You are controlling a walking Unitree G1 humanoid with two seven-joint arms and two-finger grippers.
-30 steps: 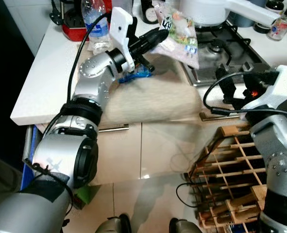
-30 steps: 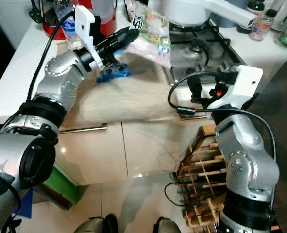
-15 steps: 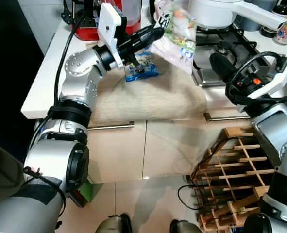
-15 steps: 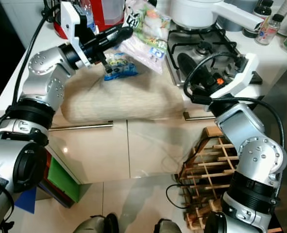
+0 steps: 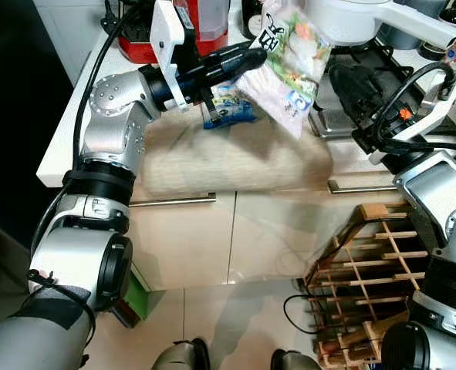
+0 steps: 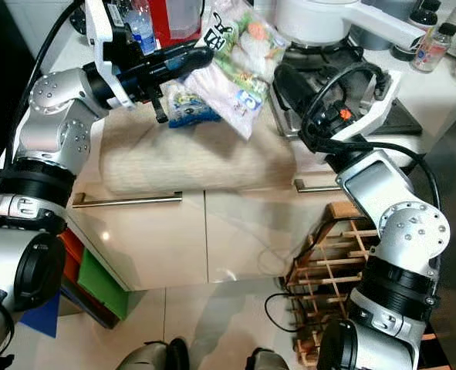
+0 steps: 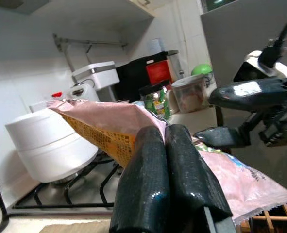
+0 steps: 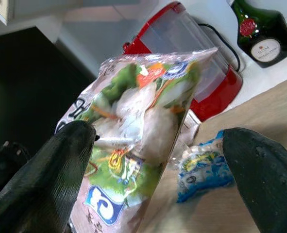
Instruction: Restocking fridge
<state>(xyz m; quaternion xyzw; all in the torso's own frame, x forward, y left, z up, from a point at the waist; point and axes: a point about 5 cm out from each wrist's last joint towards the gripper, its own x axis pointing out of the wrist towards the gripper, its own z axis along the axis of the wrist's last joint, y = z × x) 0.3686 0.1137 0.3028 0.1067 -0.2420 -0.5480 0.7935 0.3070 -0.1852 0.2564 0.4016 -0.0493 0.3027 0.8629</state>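
the left end effector (image 5: 247,55) is stretched out over the white counter (image 5: 69,131), its two black fingers (image 7: 170,184) pressed together and pinching the top edge of a bag of frozen vegetables (image 5: 289,65). the bag hangs from that grip in the air, tilted, above the wooden board (image 5: 228,154) and just beside the gas hob (image 6: 312,65); its clear front shows white and green pieces, orange bits and a blue label low down. in the left wrist view the pinched edge of the bag is pink with an orange grid pattern. under the raised bag a small blue and white packet (image 6: 189,108) lies on the board. the right end effector (image 8: 153,174) is held up near the hob with its fingers spread wide apart, nothing between them, pointing toward the bag; in the right wrist view the bag sits between the two open fingers but apart from both. a white pot (image 6: 320,19) stands on the hob. at the back of the counter are a red appliance with a clear jug (image 8: 192,63), a plastic water bottle (image 6: 139,31) and a dark green bottle (image 8: 257,31). below the counter are pale cupboard doors with bar handles (image 5: 173,202), and a wooden wine rack (image 5: 366,270) stands on the tiled floor (image 5: 212,324).
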